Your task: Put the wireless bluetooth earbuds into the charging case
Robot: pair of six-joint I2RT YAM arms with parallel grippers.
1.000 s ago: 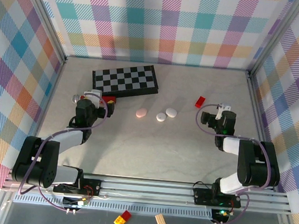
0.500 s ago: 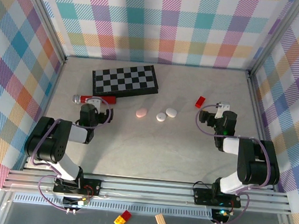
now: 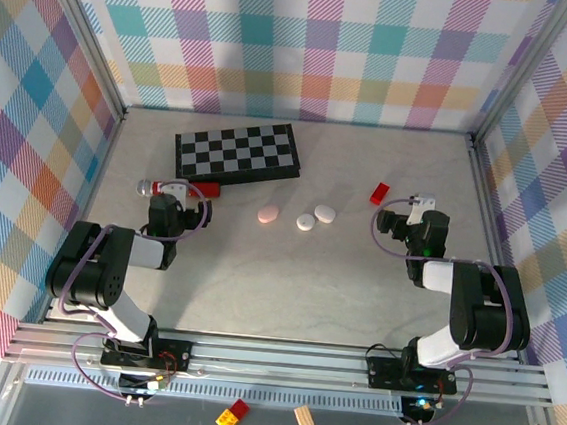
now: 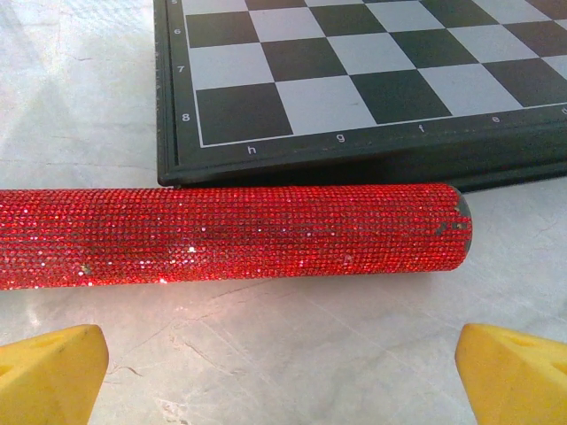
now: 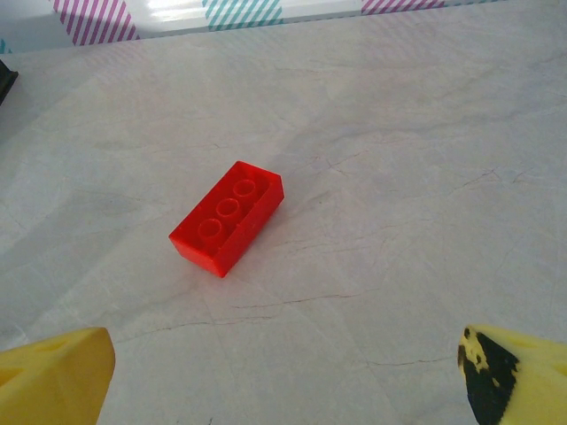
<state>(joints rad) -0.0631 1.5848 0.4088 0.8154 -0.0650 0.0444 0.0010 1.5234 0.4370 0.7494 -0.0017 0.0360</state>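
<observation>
Our left gripper (image 4: 283,376) stands wide open, holding nothing; just beyond it a red tube (image 4: 230,232) lies left to right beside the near edge of the chessboard (image 4: 372,71). Our right gripper (image 5: 283,376) is equally spread and bare, a red brick (image 5: 228,218) on its far side. Between the arms sit a pink pebble (image 3: 268,213), a white pebble (image 3: 306,223) and a second white pebble (image 3: 325,213), in a row running left to right. We take these for buds or cases; from above they are too small to tell. The row lies right of the left gripper, left of the right one, and we judge the right arm nearer the whites
</observation>
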